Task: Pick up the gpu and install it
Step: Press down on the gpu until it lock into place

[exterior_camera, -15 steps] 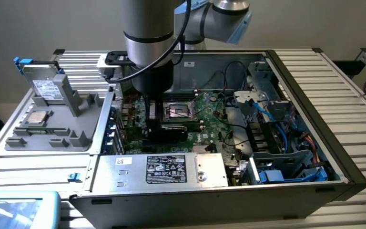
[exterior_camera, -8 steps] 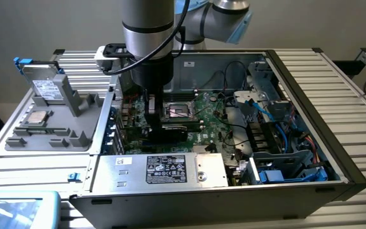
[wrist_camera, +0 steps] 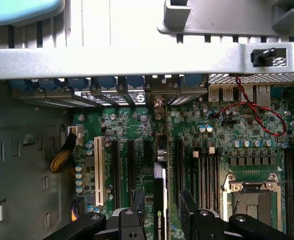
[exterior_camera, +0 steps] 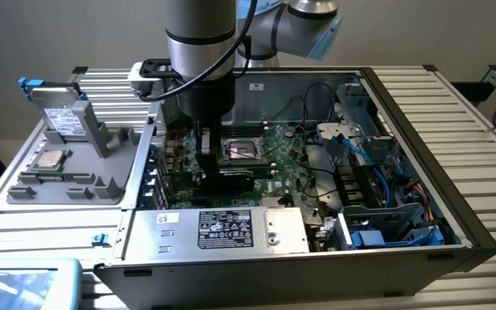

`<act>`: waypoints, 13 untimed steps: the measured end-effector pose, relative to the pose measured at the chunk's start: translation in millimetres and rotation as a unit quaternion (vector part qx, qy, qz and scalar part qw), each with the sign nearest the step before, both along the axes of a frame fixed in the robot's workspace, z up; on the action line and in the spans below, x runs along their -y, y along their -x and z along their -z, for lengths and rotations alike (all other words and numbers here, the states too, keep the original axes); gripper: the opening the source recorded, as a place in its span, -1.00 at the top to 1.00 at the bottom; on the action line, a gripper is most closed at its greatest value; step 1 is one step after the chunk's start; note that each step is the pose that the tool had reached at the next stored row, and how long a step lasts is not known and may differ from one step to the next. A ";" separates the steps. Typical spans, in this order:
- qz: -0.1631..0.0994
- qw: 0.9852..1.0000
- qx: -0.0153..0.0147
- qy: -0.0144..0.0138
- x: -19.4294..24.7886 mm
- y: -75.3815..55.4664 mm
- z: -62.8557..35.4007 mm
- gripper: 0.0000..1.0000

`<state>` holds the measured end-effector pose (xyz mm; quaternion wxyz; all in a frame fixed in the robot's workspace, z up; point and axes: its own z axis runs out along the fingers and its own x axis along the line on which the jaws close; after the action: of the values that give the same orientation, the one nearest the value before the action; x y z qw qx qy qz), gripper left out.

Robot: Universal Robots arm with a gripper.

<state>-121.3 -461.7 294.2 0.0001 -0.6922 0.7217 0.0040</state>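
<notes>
The gpu [wrist_camera: 160,200] stands on edge in a motherboard slot inside the open computer case [exterior_camera: 454,213]. It is a thin dark card with a green logo label, and its end bracket reaches the rear slot openings. My gripper [wrist_camera: 162,212] straddles it, open, with one black finger [wrist_camera: 136,205] on each side and a small gap to the card. In the exterior view the gripper [exterior_camera: 206,161] hangs low over the board beside the CPU socket [exterior_camera: 243,150], with the dark card [exterior_camera: 235,173] under it.
A grey fixture [exterior_camera: 75,174] at the exterior view's left holds a hard drive [exterior_camera: 62,119] and a chip. The power supply [exterior_camera: 230,229] lies along the case's near side, and blue cables [exterior_camera: 377,187] sit at the right. A red-black wire [wrist_camera: 257,115] crosses the board.
</notes>
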 end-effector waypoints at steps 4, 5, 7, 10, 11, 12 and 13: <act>0.000 1.000 0.000 0.000 0.0 0.0 0.0 0.17; 0.000 1.000 0.000 0.000 0.0 0.0 0.0 0.17; 0.000 1.000 0.000 0.000 0.0 0.0 0.0 0.33; 0.000 1.000 0.000 0.000 0.0 0.0 0.0 0.58; 0.000 1.000 0.000 0.000 0.0 0.0 0.0 0.58; 0.000 1.000 0.000 0.000 0.0 0.0 0.0 0.69; 0.000 1.000 0.000 0.000 0.0 0.0 0.0 0.76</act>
<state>-121.3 -461.7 294.2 0.0001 -0.6922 0.7217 0.0040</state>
